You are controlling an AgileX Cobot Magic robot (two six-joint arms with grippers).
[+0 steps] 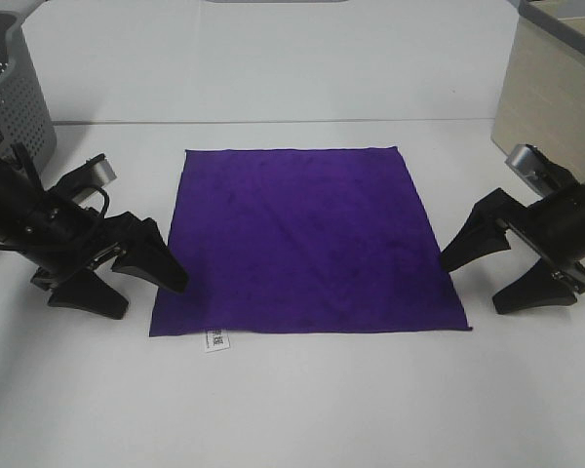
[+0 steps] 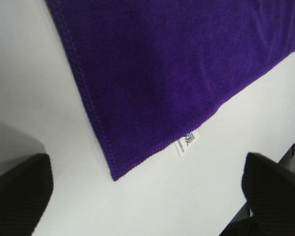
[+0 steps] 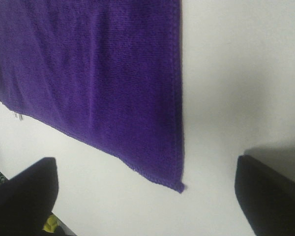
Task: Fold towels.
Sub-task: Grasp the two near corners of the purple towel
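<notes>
You have the towel (image 1: 307, 239) lying flat and fully spread, one layer, on the middle of the bench (image 1: 302, 419). Its sides run roughly square to the bench's edges. The white tag (image 1: 215, 340) sticks out from the towel's near edge, close to its near-left corner, and lies on the bare bench.

Your left gripper (image 1: 148, 295) sits low at that near-left corner with its jaws spread wide and nothing between them. In the high view one fingertip reaches the towel's left edge (whether it actually touches the cloth, you cannot tell), and the other stands off on the bench. The left wrist view shows the corner and the tag lying between the two fingers.

Your right gripper (image 1: 475, 286) is at the towel's right side near the near-right corner, its jaws likewise spread and holding nothing. One fingertip is just beside the right edge and the other is farther out toward the bench's right edge. The right wrist view shows that corner flat between the fingers.

A grey basket (image 1: 15, 107) stands at the bench's far-left corner and a beige box (image 1: 556, 88) at the far-right, both well apart from the towel.
</notes>
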